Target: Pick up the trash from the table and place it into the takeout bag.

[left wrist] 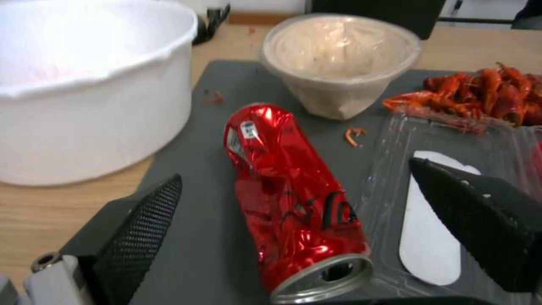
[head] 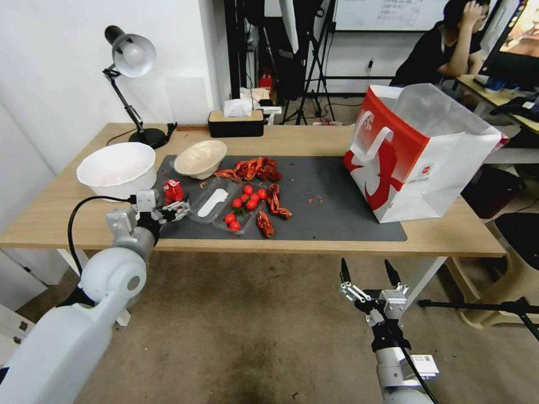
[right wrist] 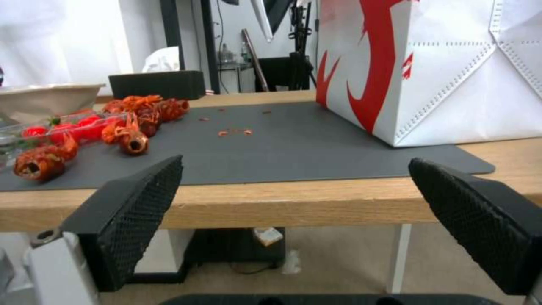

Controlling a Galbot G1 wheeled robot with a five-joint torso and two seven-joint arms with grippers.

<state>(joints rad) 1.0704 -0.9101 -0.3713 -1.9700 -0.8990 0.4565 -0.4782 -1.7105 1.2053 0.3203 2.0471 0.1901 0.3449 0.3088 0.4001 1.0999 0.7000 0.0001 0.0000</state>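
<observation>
Spread wide, the left gripper (left wrist: pixel 294 212) straddles the crushed red can (left wrist: pixel 291 199), lying lengthwise between its fingers (left wrist: pixel 141 228) on the bench's grey mat (head: pixel 331 216). Right gripper (head: pixel 368 275) hangs open in front of the bench edge, short of the takeout bag (head: pixel 426 157).

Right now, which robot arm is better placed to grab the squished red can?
The left. Its claw is open with the red can lying between its fingers on the mat. The right claw hangs open in front of the table edge, far away.
</observation>
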